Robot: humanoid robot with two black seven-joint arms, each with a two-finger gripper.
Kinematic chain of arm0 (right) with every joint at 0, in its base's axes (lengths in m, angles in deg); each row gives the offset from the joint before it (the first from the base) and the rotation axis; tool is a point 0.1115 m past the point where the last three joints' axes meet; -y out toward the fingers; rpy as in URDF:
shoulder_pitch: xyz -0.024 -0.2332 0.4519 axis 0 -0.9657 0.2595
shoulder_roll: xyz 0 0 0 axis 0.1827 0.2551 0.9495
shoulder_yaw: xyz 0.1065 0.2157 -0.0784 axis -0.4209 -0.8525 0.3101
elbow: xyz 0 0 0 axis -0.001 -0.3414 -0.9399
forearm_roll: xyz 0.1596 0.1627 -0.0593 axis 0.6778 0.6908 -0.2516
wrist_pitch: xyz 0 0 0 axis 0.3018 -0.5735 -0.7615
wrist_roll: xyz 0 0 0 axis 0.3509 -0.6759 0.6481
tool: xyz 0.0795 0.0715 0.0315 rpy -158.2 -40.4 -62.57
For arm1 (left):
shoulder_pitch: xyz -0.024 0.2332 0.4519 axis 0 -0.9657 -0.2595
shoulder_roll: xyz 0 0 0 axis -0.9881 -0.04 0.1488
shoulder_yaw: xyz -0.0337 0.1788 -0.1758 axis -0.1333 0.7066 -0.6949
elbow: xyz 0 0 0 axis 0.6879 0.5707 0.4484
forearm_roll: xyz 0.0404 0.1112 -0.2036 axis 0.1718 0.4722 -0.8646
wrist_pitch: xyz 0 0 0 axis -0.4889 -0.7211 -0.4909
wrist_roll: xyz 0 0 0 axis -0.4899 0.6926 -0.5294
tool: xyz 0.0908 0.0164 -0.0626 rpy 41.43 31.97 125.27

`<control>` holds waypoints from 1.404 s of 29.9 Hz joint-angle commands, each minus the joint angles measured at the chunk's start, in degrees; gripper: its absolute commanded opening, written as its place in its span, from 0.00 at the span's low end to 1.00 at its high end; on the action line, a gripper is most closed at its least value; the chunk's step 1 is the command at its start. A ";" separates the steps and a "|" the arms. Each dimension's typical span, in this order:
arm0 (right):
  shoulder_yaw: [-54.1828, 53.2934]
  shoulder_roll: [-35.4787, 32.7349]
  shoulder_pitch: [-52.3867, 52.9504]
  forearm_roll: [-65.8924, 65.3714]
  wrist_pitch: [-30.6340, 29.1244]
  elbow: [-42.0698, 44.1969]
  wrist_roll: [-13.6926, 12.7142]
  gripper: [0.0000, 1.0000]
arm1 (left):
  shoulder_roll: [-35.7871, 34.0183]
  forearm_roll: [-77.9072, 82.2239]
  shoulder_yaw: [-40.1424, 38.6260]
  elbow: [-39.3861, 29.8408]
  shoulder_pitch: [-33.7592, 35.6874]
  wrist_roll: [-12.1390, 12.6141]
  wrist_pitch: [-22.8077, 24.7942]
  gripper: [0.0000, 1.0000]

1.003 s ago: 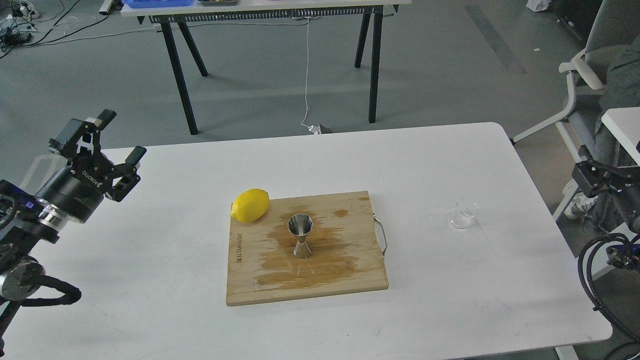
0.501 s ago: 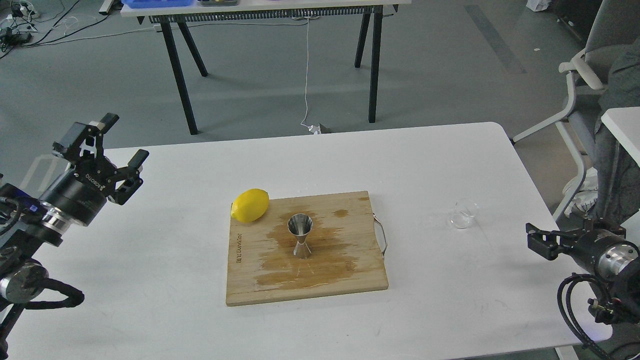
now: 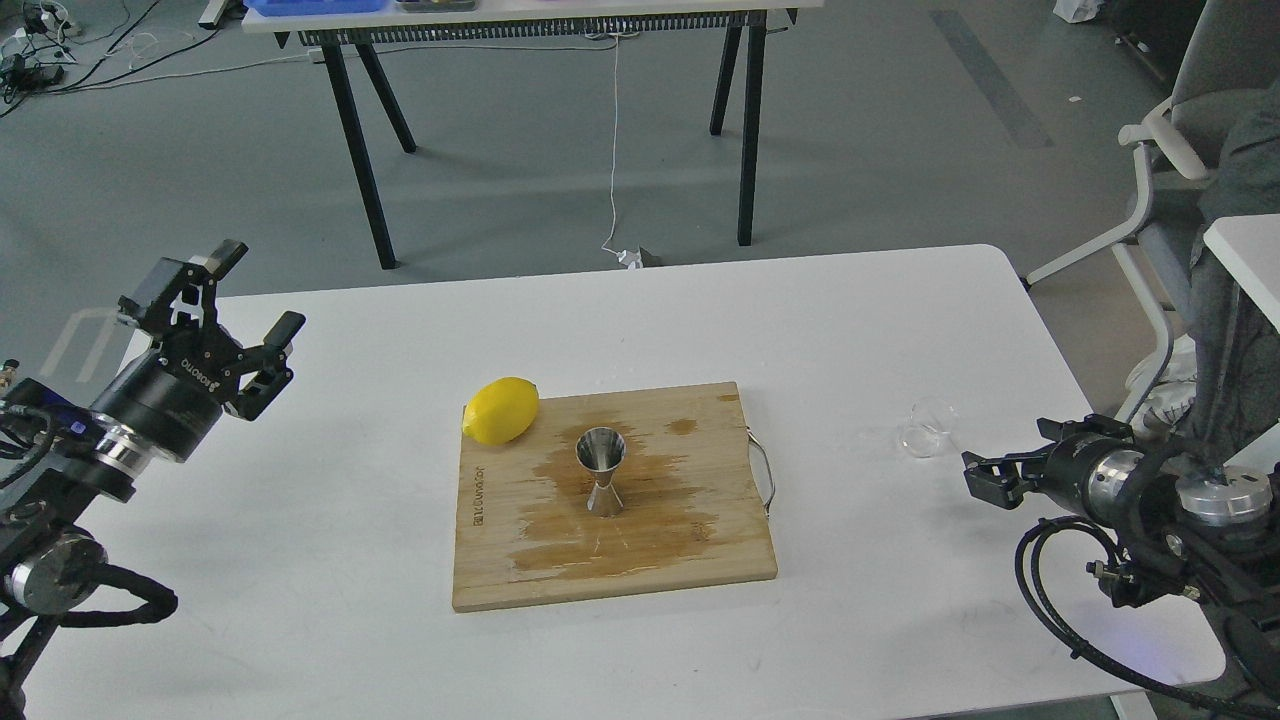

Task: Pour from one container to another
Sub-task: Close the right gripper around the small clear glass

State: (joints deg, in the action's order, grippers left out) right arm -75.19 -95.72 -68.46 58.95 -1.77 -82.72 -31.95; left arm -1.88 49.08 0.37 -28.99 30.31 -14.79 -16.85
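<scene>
Clear glass cup [image 3: 928, 428] on the table's [image 3: 350, 560] right side, upright; steel jigger [image 3: 601, 470] upright on the wet board [image 3: 690, 540]. My left gripper [image 3: 240, 310] spread wide; right gripper [image 3: 985, 478]: open.

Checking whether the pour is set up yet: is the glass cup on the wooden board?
No, the glass cup stands on the white table right of the wooden board, apart from its metal handle.

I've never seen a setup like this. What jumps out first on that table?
A bright yellow lemon sits at the far-left corner of a wet-stained wooden cutting board, with a shiny steel jigger upright mid-board. To the right, a small clear glass cup stands on the white table, the right gripper close by.
</scene>
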 commanded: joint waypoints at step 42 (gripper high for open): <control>0.35 10.24 8.41 -7.04 -0.40 10.53 0.34 0.97 | 0.73 0.00 -0.03 2.01 -0.88 0.00 0.06 0.99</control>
State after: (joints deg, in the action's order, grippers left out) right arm -74.81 -86.38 -60.27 52.46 -2.14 -72.84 -31.61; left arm -1.25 49.08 0.34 -27.28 29.44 -14.79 -16.79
